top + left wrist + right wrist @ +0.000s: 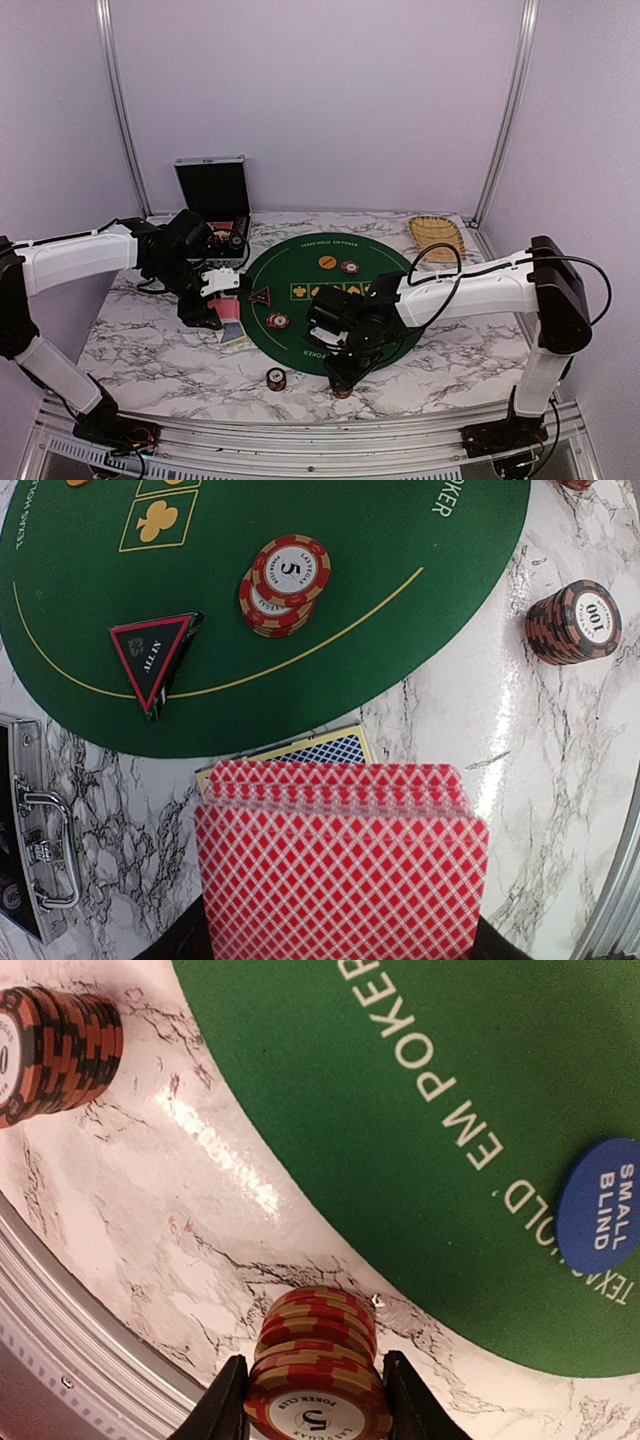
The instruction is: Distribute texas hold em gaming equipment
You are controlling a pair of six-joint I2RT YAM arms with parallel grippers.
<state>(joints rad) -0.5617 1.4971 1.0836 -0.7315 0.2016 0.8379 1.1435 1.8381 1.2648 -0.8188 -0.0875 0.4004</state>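
My left gripper hovers over the marble left of the green mat, shut on a fanned stack of red-backed playing cards. The cards hide its fingers in the left wrist view. A blue-backed deck lies just beyond the cards. On the mat sit a dark triangular marker and a red "5" chip stack. My right gripper is low at the mat's near edge, and both fingers press the sides of another red "5" chip stack standing on the marble. A blue small-blind button lies on the mat.
A dark "100" chip stack stands on the marble near the front rail. An orange button and a chip lie at the mat's far side. The open black case is at the back left, the wicker basket at the back right.
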